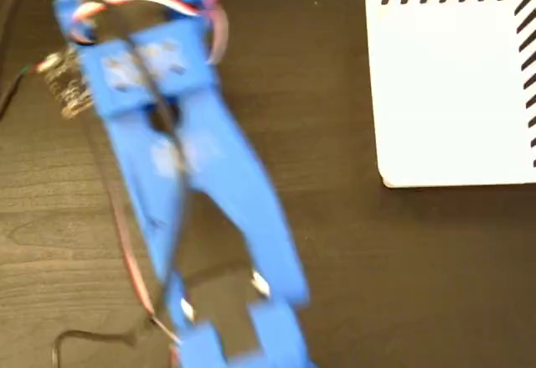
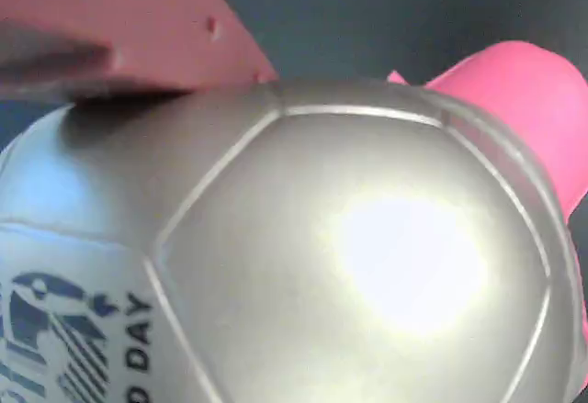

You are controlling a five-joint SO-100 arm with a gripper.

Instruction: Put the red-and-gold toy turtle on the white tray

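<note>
A blurred blue plastic robot arm stretches down a dark wooden table, its claw out of frame at the bottom edge of the fixed view. The large flat white tray with black diagonal edge stripes lies up and to the right of the arm, well apart. In the wrist view, the toy turtle's shiny domed shell fills the frame, its pink-red head pointing upper right. One reddish finger lies against the shell; whether the claw grips it cannot be told.

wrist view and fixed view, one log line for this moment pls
turtle: fills wrist view, against finger | tray: bare | gripper: state unclear
</note>
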